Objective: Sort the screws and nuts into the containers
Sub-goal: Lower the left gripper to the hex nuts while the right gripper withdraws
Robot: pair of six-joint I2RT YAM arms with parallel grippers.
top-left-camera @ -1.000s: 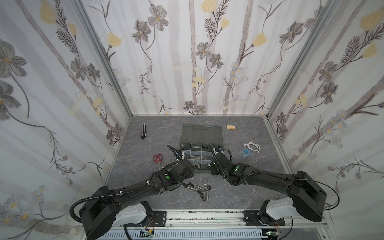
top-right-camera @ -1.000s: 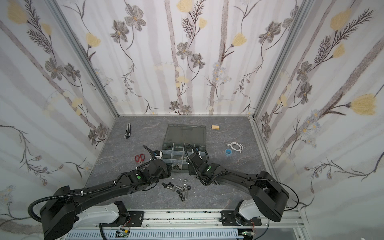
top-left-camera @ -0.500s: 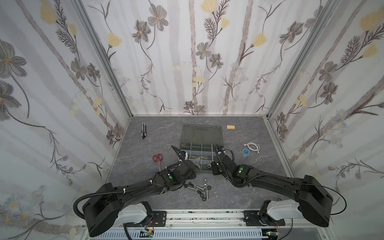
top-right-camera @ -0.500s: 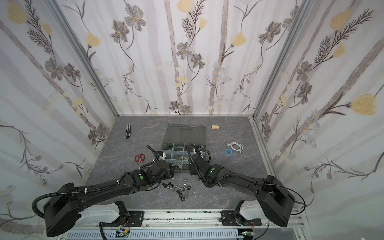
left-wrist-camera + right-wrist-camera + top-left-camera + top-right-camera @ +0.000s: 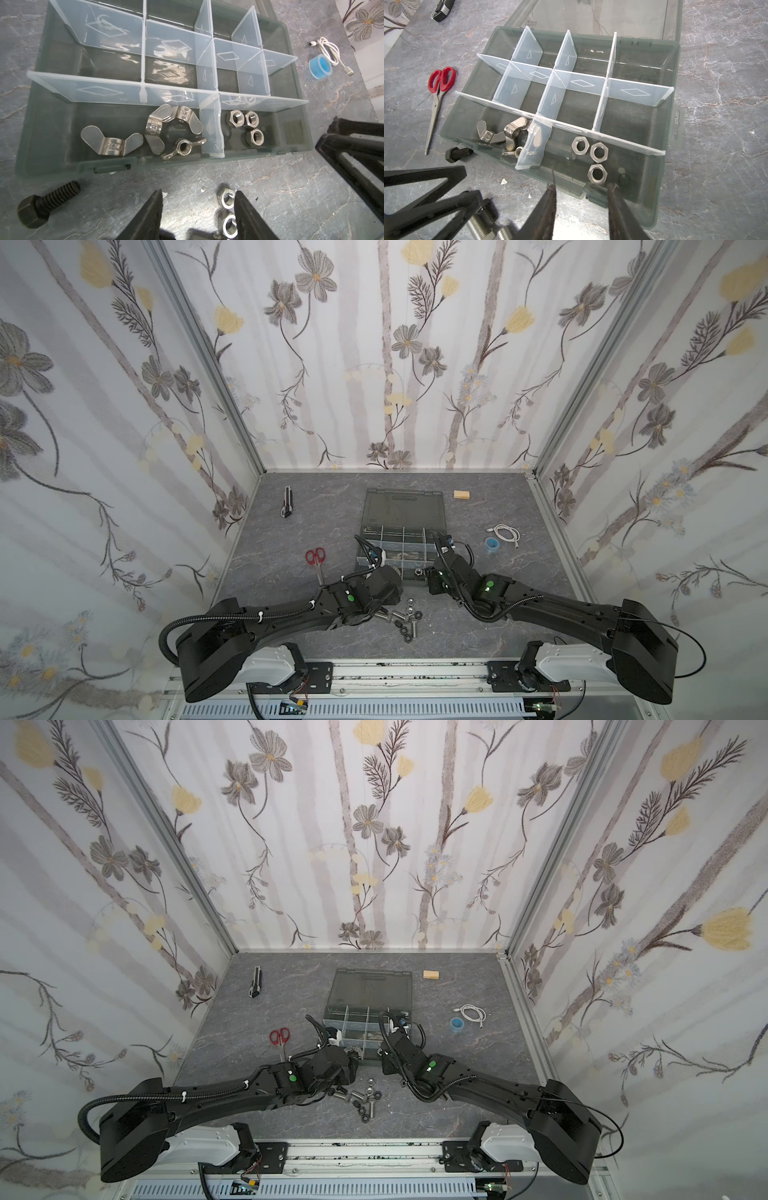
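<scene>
The dark grey case (image 5: 29,133) lies open, its containers split by pale dividers. One front compartment holds several silver wing nuts (image 5: 113,143); the compartment beside it holds three silver hex nuts (image 5: 598,152). My left gripper (image 5: 198,197) hangs open over the table in front of the case. Two loose silver hex nuts (image 5: 227,200) lie just inside one of its fingers, ungripped. A black screw (image 5: 47,201) lies to one side. My right gripper (image 5: 582,188) is open and empty at the case's front wall. More screws and nuts (image 5: 405,620) are piled in front of the case in both top views.
Red scissors (image 5: 316,558) lie left of the case, a utility knife (image 5: 287,501) further back. A wooden block (image 5: 461,494), a white cable (image 5: 505,533) and a blue tape roll (image 5: 491,544) sit on the right. The case lid (image 5: 405,506) lies flat behind.
The left arm has crept a little to the right, toward the pile. The right arm has shifted slightly at the case's front. Neither gripper's opening has changed.
</scene>
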